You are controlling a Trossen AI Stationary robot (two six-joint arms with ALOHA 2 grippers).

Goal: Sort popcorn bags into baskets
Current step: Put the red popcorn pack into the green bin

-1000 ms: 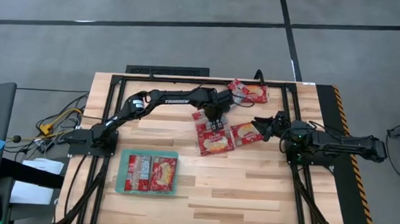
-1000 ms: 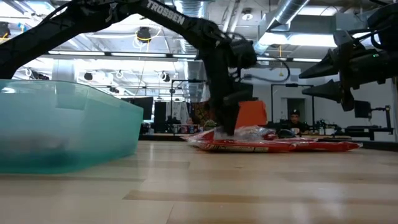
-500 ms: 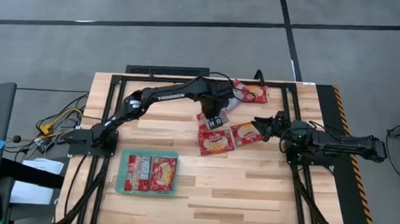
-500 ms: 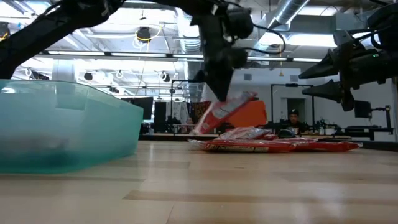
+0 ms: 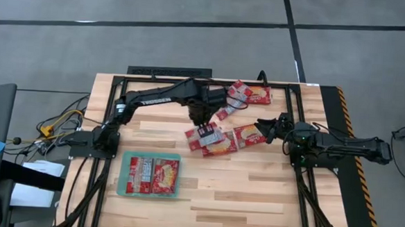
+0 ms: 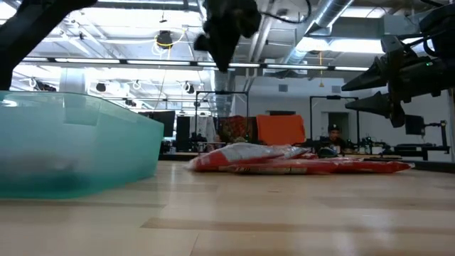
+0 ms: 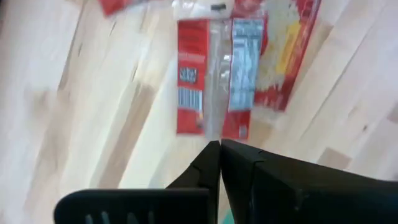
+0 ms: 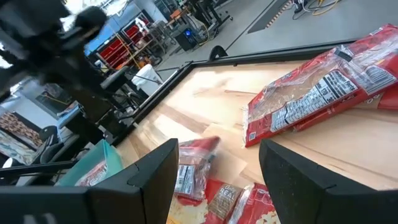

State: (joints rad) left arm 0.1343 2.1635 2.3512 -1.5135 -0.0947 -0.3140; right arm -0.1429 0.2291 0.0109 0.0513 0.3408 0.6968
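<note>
A: Left claw (image 5: 199, 117) lifted and swung toward the left edge since a second ago; the popcorn bag (image 5: 203, 135) it was pressing on got lifted and now lies partly on the pile, back side up.

B: Claw state?

A: Left fingers together, nothing between them, hovering above that bag; the left wrist view shows the bag (image 7: 214, 74) just past the closed tips. Right claw (image 5: 265, 128) hasn't shifted, fingers spread apart, empty, above the right end of the pile.

B: Other bags?

A: Two red ones (image 5: 234, 139) mid-surface, touching the dropped one. Two more (image 5: 248, 95) near the far edge, one overlapping the other.

B: Basket?

A: Teal tray (image 5: 124, 186) toward the near left corner, two bags (image 5: 153, 174) flat side by side inside. Low view has its wall (image 6: 78, 142) up close at left, and the pile (image 6: 284, 162) lying low behind it.
</note>
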